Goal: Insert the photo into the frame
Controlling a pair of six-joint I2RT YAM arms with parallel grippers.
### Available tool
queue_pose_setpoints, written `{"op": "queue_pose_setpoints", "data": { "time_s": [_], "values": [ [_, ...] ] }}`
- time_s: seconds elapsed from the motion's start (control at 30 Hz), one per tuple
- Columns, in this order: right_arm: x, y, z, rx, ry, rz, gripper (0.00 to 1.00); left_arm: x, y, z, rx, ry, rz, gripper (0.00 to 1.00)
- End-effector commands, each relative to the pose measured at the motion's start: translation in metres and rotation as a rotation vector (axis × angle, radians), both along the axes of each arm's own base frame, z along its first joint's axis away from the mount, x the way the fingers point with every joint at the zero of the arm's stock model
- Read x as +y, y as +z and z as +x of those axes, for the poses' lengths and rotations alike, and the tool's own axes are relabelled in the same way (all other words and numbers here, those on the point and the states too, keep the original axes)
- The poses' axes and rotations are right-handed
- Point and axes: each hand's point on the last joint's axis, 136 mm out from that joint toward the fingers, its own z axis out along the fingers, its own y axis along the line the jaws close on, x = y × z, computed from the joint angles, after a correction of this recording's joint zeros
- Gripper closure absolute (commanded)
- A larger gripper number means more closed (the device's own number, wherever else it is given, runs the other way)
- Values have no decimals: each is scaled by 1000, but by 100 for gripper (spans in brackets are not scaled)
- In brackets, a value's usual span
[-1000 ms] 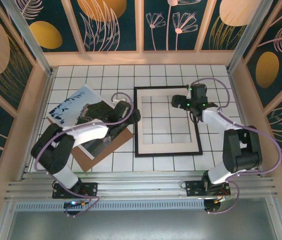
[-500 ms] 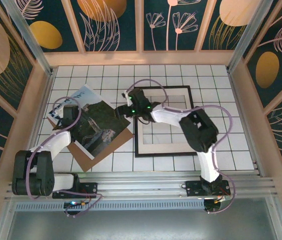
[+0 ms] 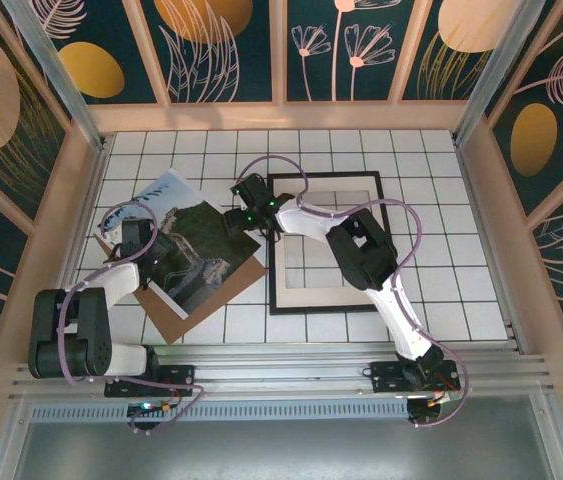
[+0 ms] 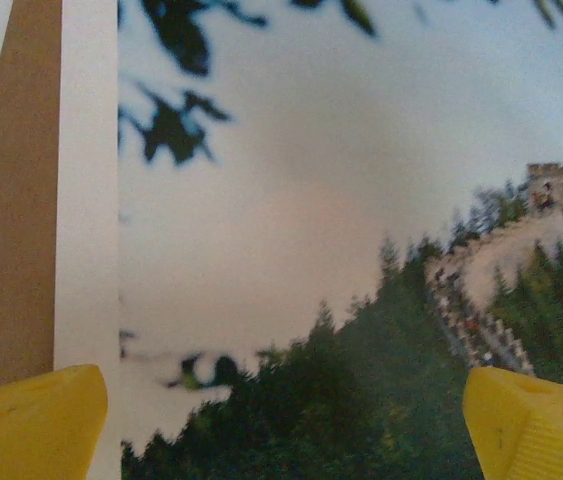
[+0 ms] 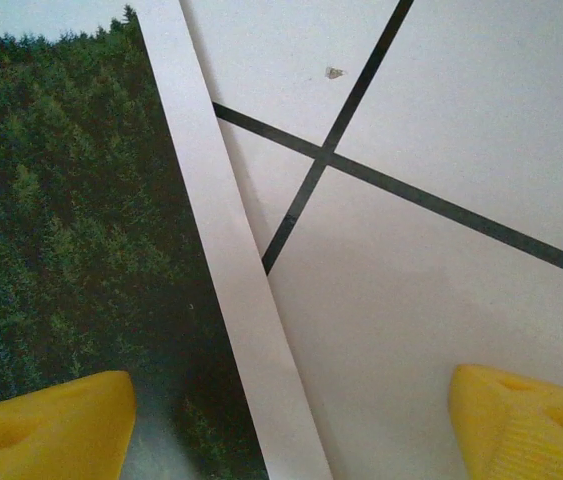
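Both sets of jaws wide, nothing held. Left gripper [image 4: 281, 425] over photo [image 4: 311, 250] near table's left edge, right gripper [image 5: 286, 425] astride its white border. Risk: thin print buckles on pinch, or drags backing board [image 3: 176, 318] along and misses frame [image 3: 336, 309].

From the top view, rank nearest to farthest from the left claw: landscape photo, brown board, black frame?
1. Landscape paper photo: directly under the left claw.
2. Plain brown backing board: peeking out beneath the photo.
3. Black-rimmed rectangular frame: farther right.
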Motion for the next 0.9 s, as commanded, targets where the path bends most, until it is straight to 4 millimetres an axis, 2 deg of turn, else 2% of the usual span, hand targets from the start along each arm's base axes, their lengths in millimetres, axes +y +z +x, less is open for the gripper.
{"op": "queue_pose_setpoints", "data": {
  "time_s": [0.0, 0.17, 0.57, 0.87],
  "values": [
    [3, -16, -21, 118, 16, -6, 20, -4, -10, -5, 8, -16, -23, 8],
    [14, -9, -36, 195, 62, 66, 25, -14, -25, -11, 18, -35, -88, 8],
    [31, 33, -36, 260, 105, 243, 27, -16, -12, -8, -33, -50, -86, 9],
    [23, 47, -34, 295, 101, 320, 28, -18, -17, -9, -28, -59, -91, 9]
  ]
}}
